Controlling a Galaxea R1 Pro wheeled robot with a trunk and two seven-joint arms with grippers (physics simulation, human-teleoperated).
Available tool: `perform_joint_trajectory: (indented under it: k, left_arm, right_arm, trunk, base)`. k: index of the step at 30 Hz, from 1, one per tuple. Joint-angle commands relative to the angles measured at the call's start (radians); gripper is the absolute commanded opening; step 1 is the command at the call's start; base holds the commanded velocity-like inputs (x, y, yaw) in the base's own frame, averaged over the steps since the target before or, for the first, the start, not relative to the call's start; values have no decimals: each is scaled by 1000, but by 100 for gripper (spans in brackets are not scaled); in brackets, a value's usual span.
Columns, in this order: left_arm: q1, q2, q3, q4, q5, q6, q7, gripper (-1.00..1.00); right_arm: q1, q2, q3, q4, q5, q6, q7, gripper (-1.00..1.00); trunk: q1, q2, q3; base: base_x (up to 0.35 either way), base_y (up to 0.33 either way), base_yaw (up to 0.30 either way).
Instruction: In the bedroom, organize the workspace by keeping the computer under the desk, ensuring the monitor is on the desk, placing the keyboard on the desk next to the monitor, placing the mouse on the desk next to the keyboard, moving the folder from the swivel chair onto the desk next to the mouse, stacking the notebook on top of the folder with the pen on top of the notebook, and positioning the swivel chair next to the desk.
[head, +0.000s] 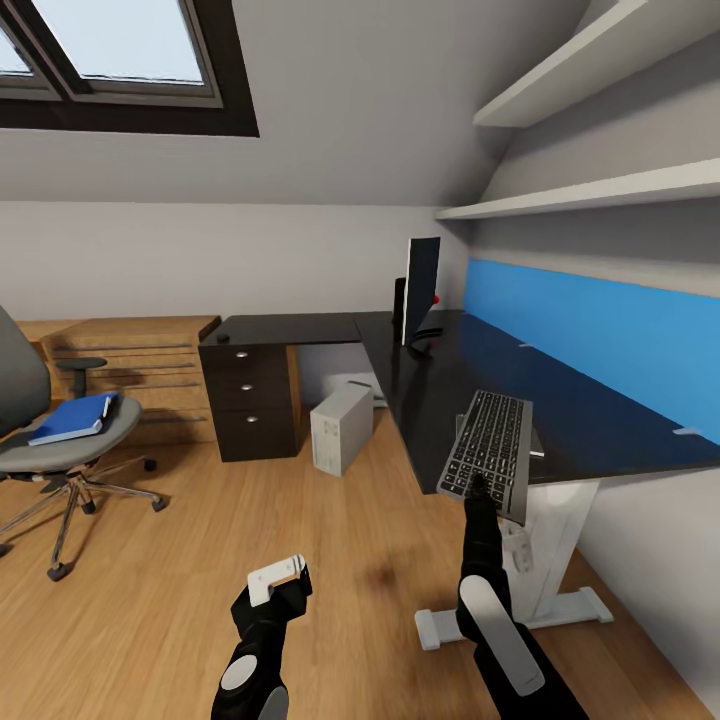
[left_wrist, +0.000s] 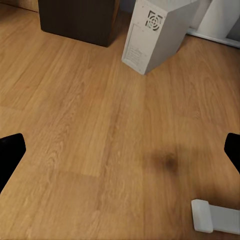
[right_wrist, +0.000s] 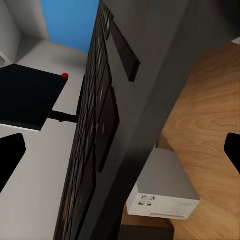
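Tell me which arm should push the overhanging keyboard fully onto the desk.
Right. The right gripper sits at the keyboard on the desk edge; the left gripper hangs over bare floor, farther away.

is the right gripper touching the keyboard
Cannot tell. In the head view the right gripper overlaps the keyboard at its near edge, but no view plainly shows contact or a gap.

Open wood floor (head: 200, 560) lies between the chair (head: 60, 440) and the desk (head: 480, 390), wide enough for an arm to pass. The computer (head: 340, 428) stands under the desk's inner corner beside the drawer unit (head: 250, 400). On top, the keyboard (head: 490, 445) overhangs the near edge, the monitor (head: 420, 290) stands farther back, with bare black surface between them.
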Motion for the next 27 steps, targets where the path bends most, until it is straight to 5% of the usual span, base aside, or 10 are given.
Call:
perform_joint_trajectory:
  k: [1,27]
  left_arm:
    - [-1,0,-1,-1,4,4,6,100]
    - [-1,0,-1,-1,3,4,7,100]
  right_arm:
    - [-1,-1,2,-2,-3,-5,-4,100]
    - [-1,1,5,-20,-2,-11,-16,100]
  trunk:
    - [0,0,-1]
    - [0,0,-1]
  base:
    - [0,0,0]
    - [0,0,0]
